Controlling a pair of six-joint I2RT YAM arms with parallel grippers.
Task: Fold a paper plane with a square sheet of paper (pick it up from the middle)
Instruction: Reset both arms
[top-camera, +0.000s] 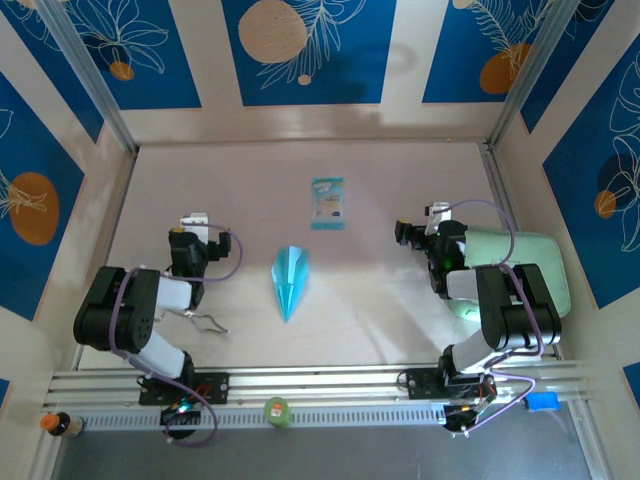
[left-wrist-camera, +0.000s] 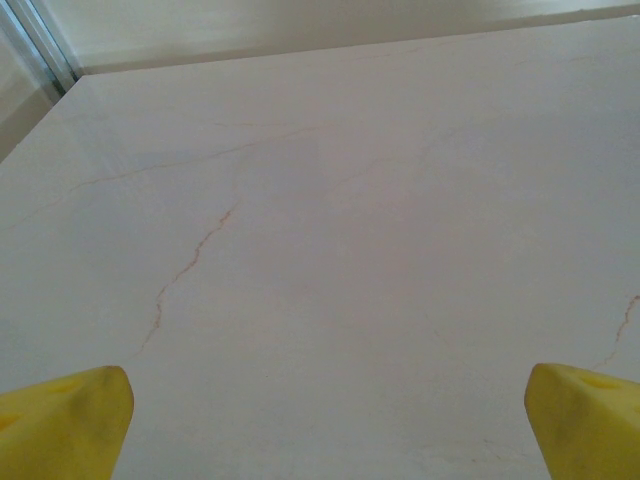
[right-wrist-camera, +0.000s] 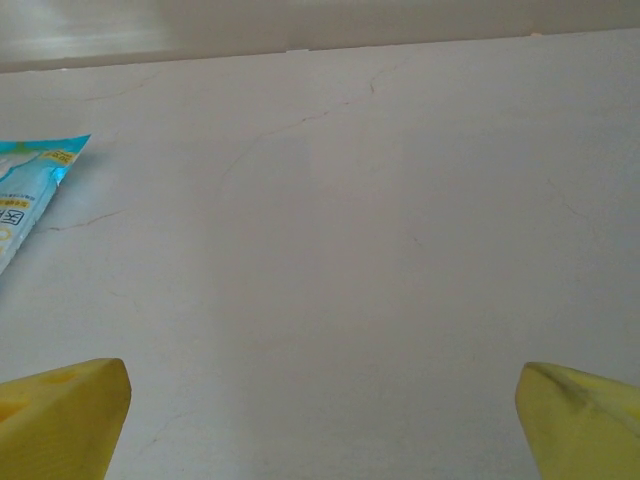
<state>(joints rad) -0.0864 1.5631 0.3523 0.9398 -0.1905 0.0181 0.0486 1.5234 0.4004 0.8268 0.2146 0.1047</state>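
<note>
The light-blue paper lies folded as a slim pointed paper plane (top-camera: 290, 280) with a centre ridge, flat on the table's middle, its tip toward the near edge. No flat square sheet of paper is in view. My left gripper (top-camera: 193, 222) rests drawn back to the left of the plane, well apart from it. In the left wrist view its yellow fingertips (left-wrist-camera: 70, 425) stand wide apart over bare table, so the left gripper (left-wrist-camera: 325, 425) is open and empty. My right gripper (top-camera: 425, 222) sits to the right of the plane, also apart. This right gripper (right-wrist-camera: 322, 420) is open with nothing between its fingertips (right-wrist-camera: 65, 415).
A small teal-and-white printed packet (top-camera: 327, 202) lies beyond the plane, and its corner shows at the left of the right wrist view (right-wrist-camera: 25, 195). A pale green rounded pad (top-camera: 515, 265) lies under the right arm. Walls ring the table (top-camera: 380, 300).
</note>
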